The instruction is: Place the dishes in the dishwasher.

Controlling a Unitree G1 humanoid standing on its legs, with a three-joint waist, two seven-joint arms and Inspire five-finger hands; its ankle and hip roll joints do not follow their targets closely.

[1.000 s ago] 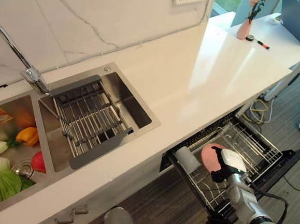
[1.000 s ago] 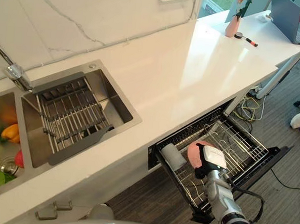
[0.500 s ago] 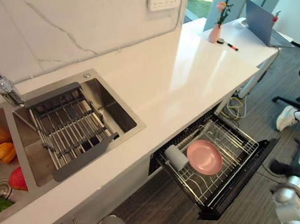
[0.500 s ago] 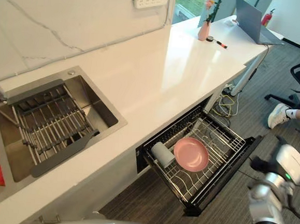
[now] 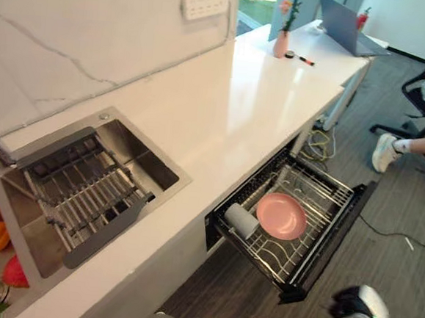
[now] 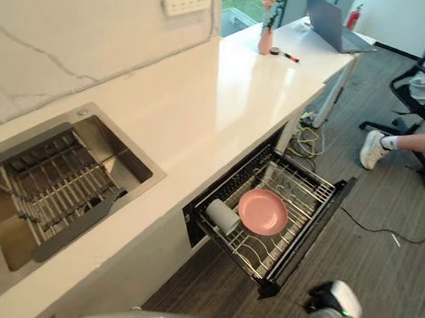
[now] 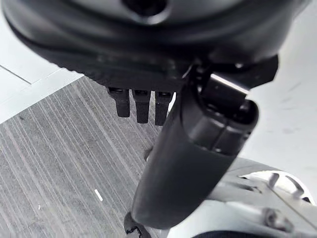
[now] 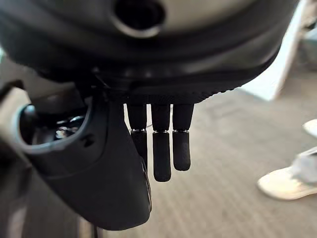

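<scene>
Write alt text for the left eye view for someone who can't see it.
A pink plate and a pale cup on its side lie in the pulled-out dishwasher rack under a white counter. A drying rack sits in the sink; the right hand hangs closed near the floor.

The right hand (image 8: 148, 148) hangs over grey plank floor (image 8: 223, 163), fingers (image 8: 162, 153) curled in and holding nothing. A person's pale shoe (image 8: 285, 183) rests on the floor well beyond the fingers.

Right hand (image 8: 148, 144) hangs low, fingers (image 8: 162, 153) curled and together, holding nothing; left hand (image 7: 193, 148) slack, its fingers (image 7: 142, 105) extended, thumb alongside, empty.
</scene>
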